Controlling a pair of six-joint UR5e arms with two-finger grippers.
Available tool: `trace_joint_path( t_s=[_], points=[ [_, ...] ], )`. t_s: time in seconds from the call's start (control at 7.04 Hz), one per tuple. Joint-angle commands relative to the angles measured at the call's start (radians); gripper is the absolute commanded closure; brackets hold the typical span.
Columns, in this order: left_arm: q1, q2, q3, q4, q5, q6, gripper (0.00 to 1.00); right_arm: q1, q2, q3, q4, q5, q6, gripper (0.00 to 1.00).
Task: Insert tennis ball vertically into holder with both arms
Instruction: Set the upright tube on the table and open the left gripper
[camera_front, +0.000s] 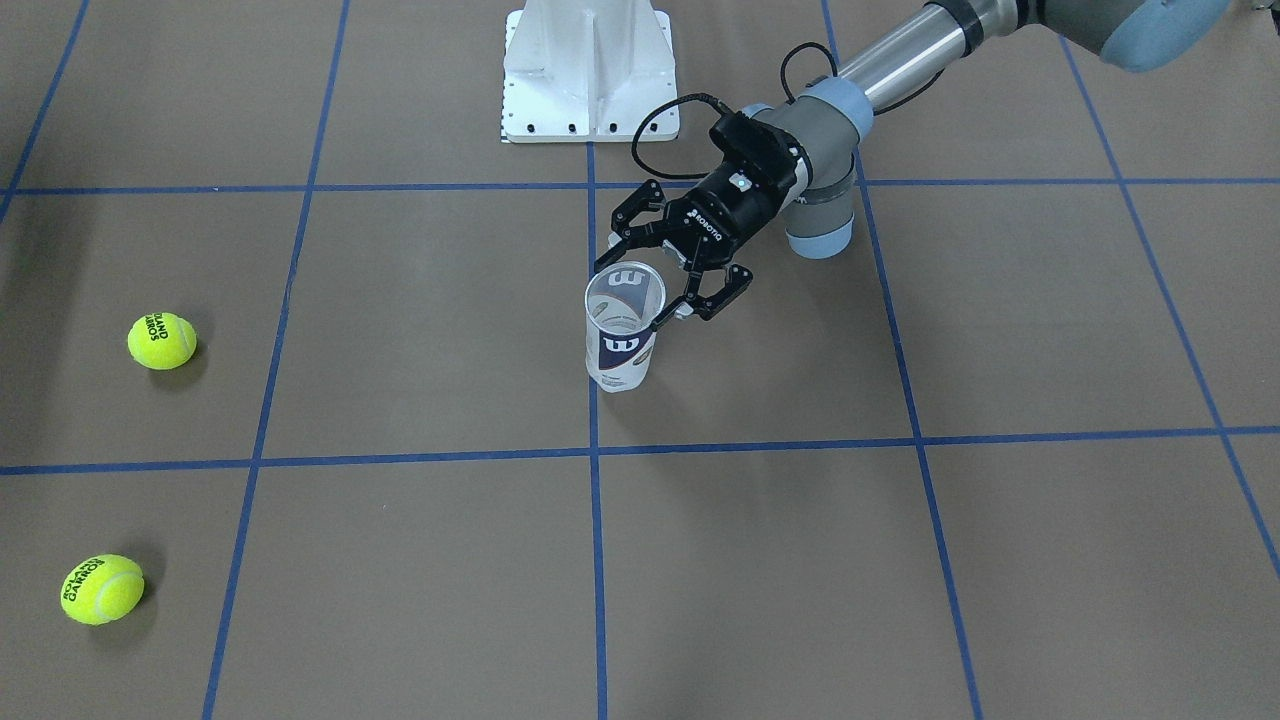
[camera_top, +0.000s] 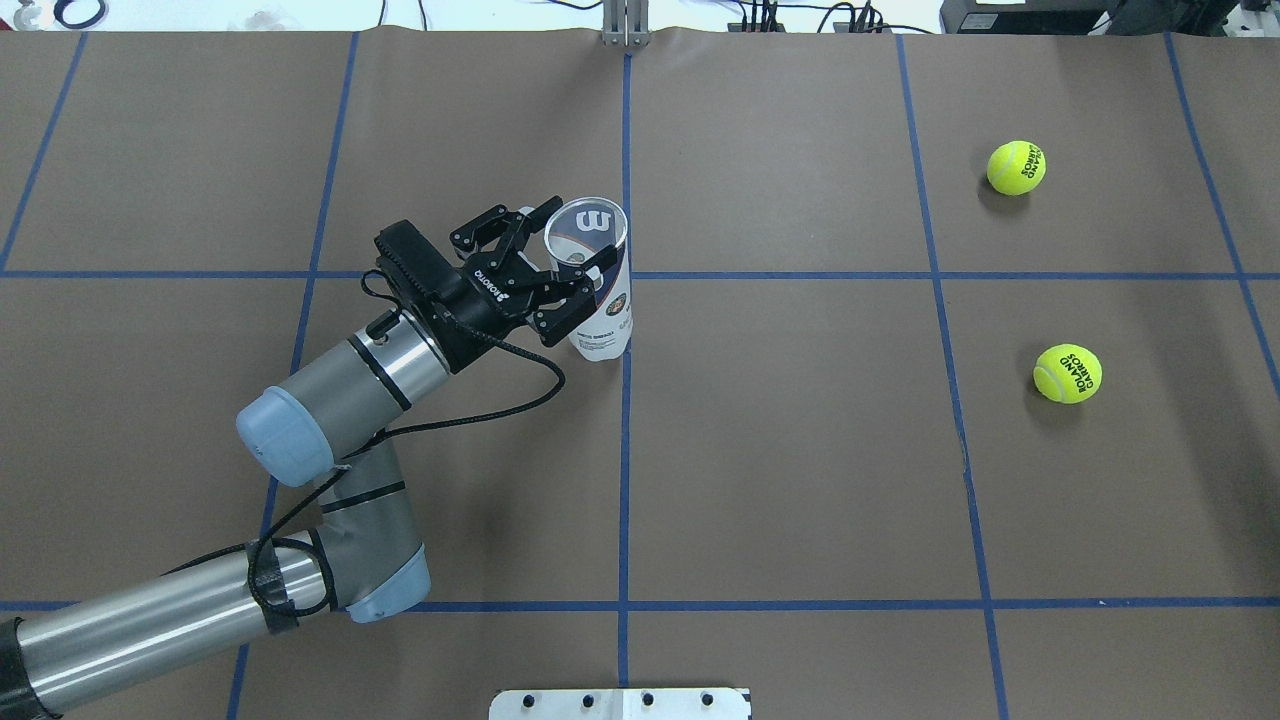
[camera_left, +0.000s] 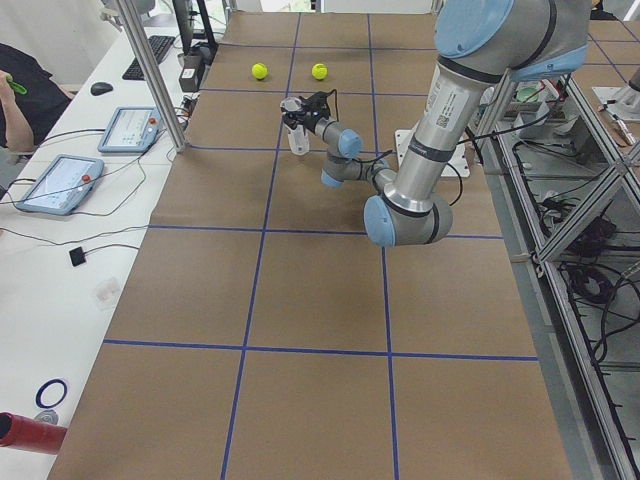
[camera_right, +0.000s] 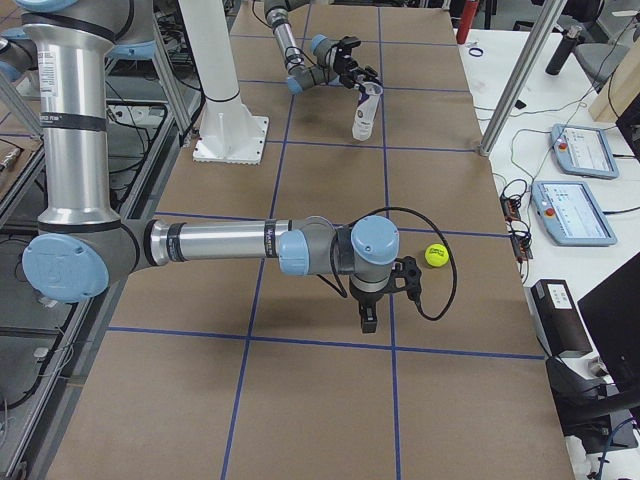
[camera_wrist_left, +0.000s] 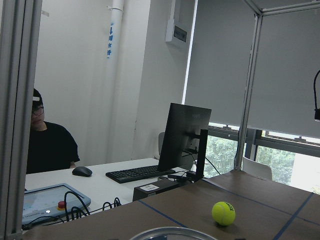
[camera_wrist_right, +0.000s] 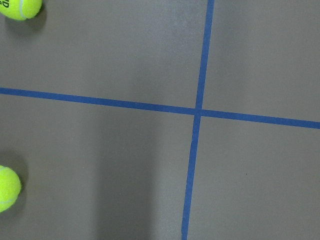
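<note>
The holder (camera_front: 620, 345) stood upright at the centre of the table, near a crossing of blue tape lines (camera_front: 593, 560). The left gripper (camera_front: 633, 293) had its fingers spread either side of the rim, gripping it. The right gripper (camera_right: 368, 318) pointed down near a tennis ball (camera_right: 435, 256), wide open. Under it all was the brown table (camera_front: 900, 560). Beyond it were a monitor (camera_wrist_left: 185, 135) and a seated person in black (camera_wrist_left: 47, 150).

Brown paper table (camera_top: 800, 450), gridded with blue tape (camera_top: 800, 275). Alongside it, a white desk (camera_left: 50, 300) with tablets (camera_left: 58, 184), keyboard (camera_wrist_left: 140, 173), mouse (camera_wrist_left: 82, 171) and black monitor (camera_wrist_left: 185, 135). Grey blinds (camera_wrist_left: 220, 65) hang low, with daylight and greenery (camera_wrist_left: 222, 150) beneath. The wall (camera_wrist_left: 75, 75) is plain white.
</note>
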Motion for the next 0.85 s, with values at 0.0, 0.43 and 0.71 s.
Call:
trace_joint_path(
  t_s=[0.0,0.43,0.71],
  points=[
    [0.001,-0.001,0.013,-0.007,0.001,0.044,0.68,0.000,0.000,0.000,0.000,0.000,0.000,0.01],
    [0.003,-0.003,0.036,-0.038,0.001,0.044,0.66,0.000,0.000,-0.003,0.000,0.000,0.000,0.00],
    [0.003,-0.007,0.045,-0.043,0.002,0.044,0.52,0.000,0.000,-0.008,-0.002,0.000,0.000,0.00]
  ],
)
